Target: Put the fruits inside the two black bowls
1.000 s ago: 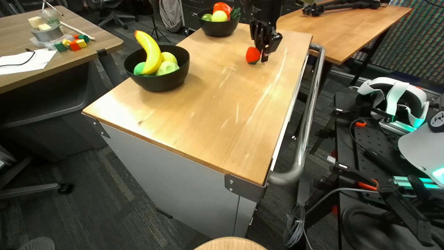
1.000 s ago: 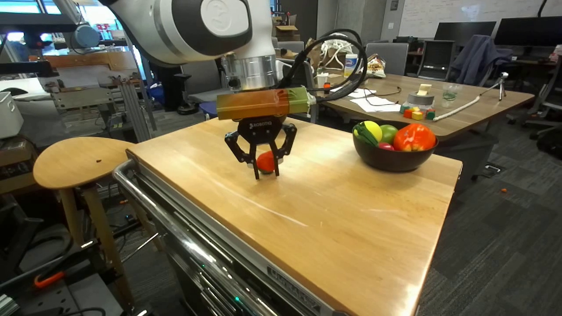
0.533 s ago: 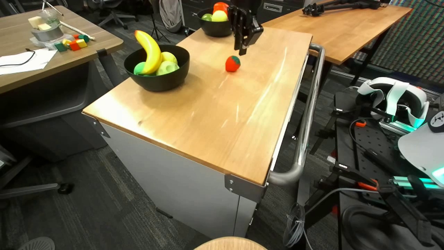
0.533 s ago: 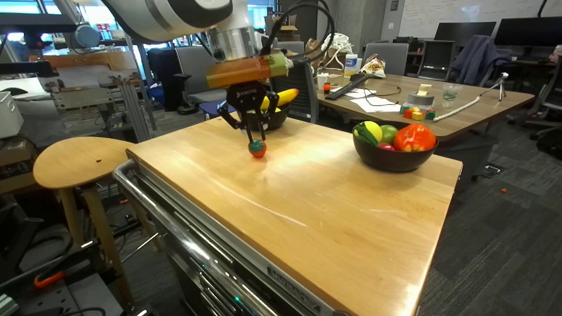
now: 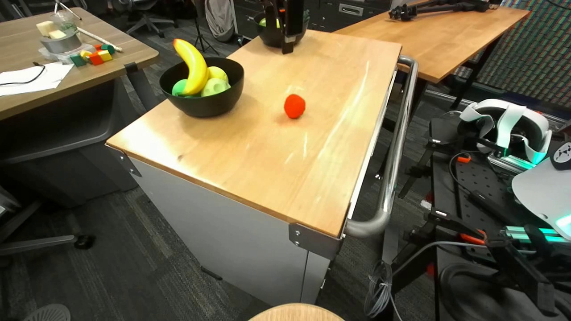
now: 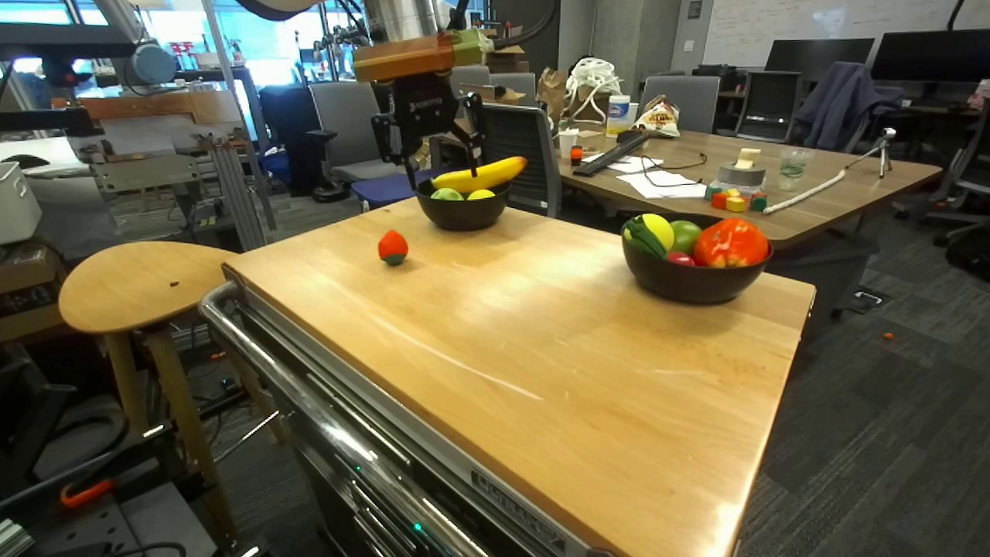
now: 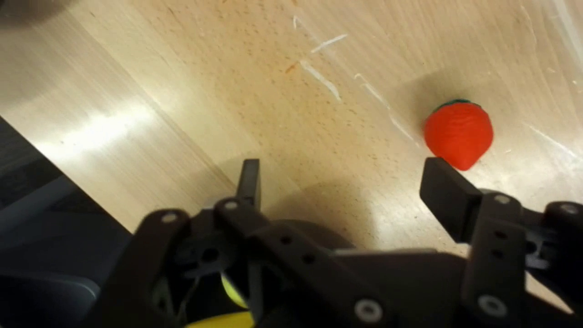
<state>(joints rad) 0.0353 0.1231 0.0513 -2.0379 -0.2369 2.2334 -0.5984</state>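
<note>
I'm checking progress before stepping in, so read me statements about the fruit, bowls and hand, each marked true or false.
1. The banana rests in a black bowl. True.
2. A red fruit lies on the wooden top. True.
3. The hand grips that red fruit. False: the hand is open, holding nothing.
4. A green fruit shares the banana's bowl. True.
5. The other bowl is empty. False: that bowl holds a red pepper and more.
6. The red fruit is red all over. False: part of it is green.
</note>
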